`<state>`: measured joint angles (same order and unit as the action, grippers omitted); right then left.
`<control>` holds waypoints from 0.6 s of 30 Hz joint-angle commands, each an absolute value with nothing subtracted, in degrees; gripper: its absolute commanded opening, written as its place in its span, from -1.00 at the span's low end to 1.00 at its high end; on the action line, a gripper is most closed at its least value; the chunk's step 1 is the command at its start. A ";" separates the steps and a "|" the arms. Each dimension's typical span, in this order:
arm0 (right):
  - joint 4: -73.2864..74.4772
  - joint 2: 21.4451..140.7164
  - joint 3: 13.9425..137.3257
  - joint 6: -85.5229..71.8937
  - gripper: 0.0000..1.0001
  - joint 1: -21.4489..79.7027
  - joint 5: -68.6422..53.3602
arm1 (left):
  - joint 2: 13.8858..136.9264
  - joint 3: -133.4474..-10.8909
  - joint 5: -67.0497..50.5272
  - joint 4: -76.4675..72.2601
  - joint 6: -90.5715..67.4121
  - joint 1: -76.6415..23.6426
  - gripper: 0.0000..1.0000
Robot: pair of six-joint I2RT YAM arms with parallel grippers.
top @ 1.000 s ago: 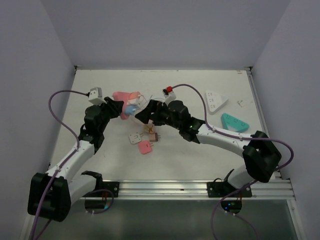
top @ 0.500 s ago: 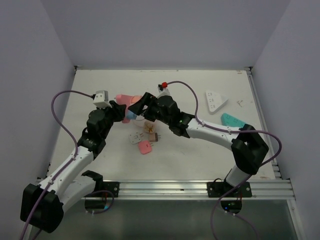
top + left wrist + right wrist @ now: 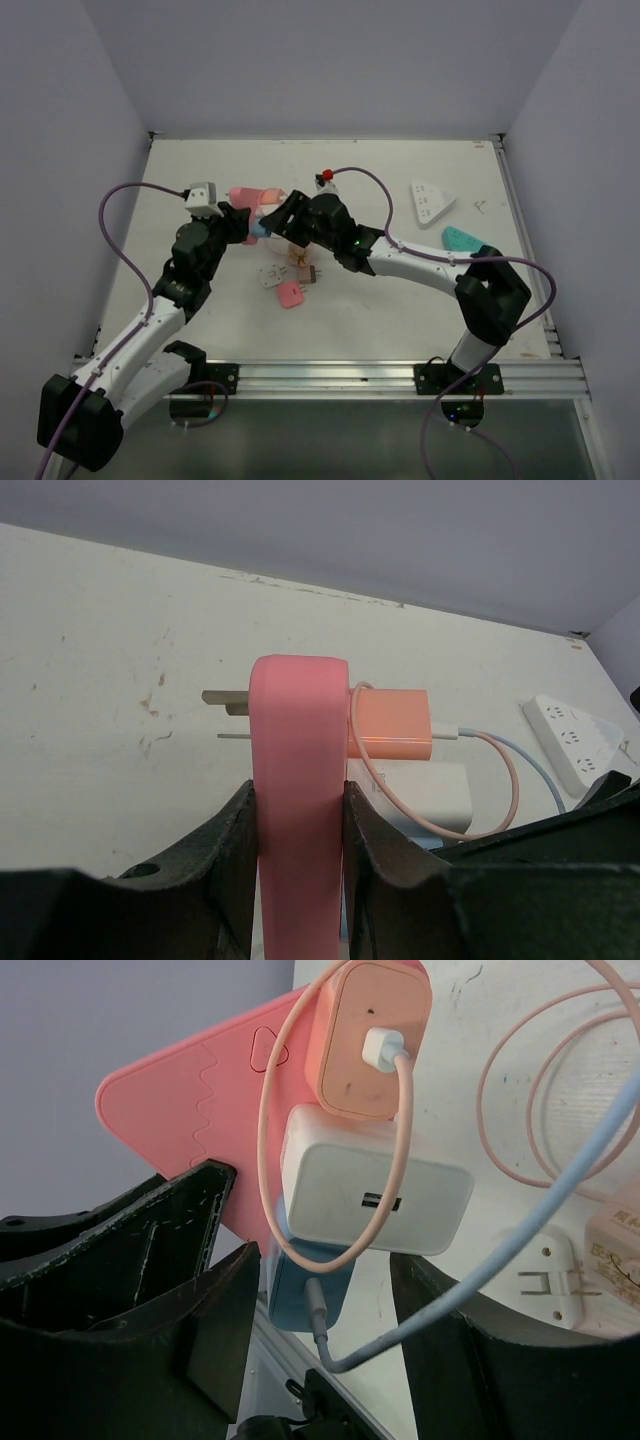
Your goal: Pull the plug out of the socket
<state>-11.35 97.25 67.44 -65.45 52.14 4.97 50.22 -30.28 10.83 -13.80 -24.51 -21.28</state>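
My left claw (image 3: 297, 825) is clamped on the pink socket (image 3: 297, 710), holding it on edge over the desk (image 3: 100, 630). My right claw (image 3: 328, 1272) stands open around the blue plug (image 3: 300, 1300) seated in it.

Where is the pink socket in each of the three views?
Top: pink socket left of centre.
Left wrist: centre, edge-on, clamped in the left claw.
Right wrist: upper left, flat face showing.
Shared landmark: the peach plug on it, clear in both wrist views.
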 commanded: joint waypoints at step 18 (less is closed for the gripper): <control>-16.61 90.63 59.95 -67.14 -1.00 50.11 3.78 | 49.83 -29.53 29.07 -21.71 -18.90 -23.29 -1.00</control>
